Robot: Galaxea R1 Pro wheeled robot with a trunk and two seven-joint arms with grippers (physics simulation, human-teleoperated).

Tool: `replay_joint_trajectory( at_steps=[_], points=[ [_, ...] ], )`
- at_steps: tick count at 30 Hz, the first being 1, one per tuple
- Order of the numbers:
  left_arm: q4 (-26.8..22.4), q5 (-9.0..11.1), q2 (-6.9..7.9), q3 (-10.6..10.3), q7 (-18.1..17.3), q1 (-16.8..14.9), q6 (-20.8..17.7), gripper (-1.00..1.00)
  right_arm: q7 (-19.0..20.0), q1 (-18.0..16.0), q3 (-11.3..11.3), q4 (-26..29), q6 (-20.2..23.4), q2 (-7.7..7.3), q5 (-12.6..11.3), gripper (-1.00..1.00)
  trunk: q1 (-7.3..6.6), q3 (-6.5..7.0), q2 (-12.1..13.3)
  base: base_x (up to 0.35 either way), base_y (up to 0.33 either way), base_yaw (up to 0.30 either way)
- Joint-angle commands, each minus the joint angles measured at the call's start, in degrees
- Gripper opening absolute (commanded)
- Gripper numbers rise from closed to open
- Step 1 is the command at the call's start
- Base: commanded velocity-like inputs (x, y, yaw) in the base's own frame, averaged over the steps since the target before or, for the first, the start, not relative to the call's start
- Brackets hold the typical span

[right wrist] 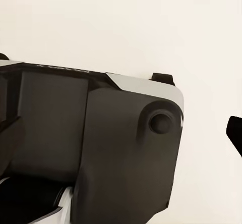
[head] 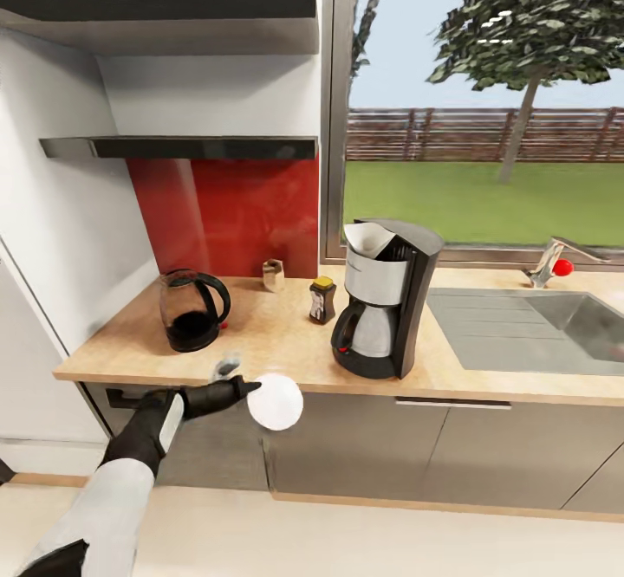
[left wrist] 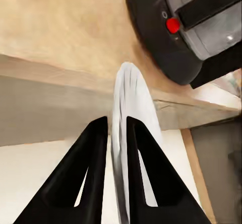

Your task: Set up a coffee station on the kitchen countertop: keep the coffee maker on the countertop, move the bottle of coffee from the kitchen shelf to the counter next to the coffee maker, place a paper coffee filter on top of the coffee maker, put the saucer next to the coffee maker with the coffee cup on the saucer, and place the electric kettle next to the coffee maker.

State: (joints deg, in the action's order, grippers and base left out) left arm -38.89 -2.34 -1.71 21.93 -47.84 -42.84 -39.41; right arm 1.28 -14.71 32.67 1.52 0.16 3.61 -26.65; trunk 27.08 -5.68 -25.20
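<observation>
While left gripper (head: 250, 389) pinches saucer (head: 276, 401), countertop (head: 286, 343) just beyond.

No legible text — none anywhere

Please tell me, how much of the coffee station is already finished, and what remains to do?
Looks done: the paper coffee filter sits on the coffee maker, and the bottle of coffee and electric kettle stand on the kitchen countertop. In hand: the left gripper holds the saucer at the counter's front edge. Left: setting it down, then the cup.
</observation>
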Motion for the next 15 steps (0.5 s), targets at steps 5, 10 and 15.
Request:
replay_joint_trajectory(
  at_steps=[5, 10, 15],
  points=[
    [0.39, 4.45, -0.67, 1.03, 1.53, -4.74, -2.62, -1.0, 0.13, -0.06, 0.46, -0.02, -0.04, 0.0, -0.58, 1.0, 0.02, -0.13, -0.13, 0.0, 0.0, 0.0],
    [0.54, 7.61, -0.55, 1.09, 6.6, -2.94, -2.01, -1.0, 0.1, -0.05, 0.39, -0.02, -0.03, -0.08, -0.73, 1.0, 0.02, -0.13, -0.13, 0.0, 0.0, 0.0],
    [0.56, 7.86, -0.62, 1.09, 7.02, -2.6, -1.91, -1.0, -0.21, -0.05, 0.31, -0.02, 0.04, -0.2, -0.85, 1.0, 0.02, -0.13, -0.13, 0.002, 0.0, 0.0]
  ],
)
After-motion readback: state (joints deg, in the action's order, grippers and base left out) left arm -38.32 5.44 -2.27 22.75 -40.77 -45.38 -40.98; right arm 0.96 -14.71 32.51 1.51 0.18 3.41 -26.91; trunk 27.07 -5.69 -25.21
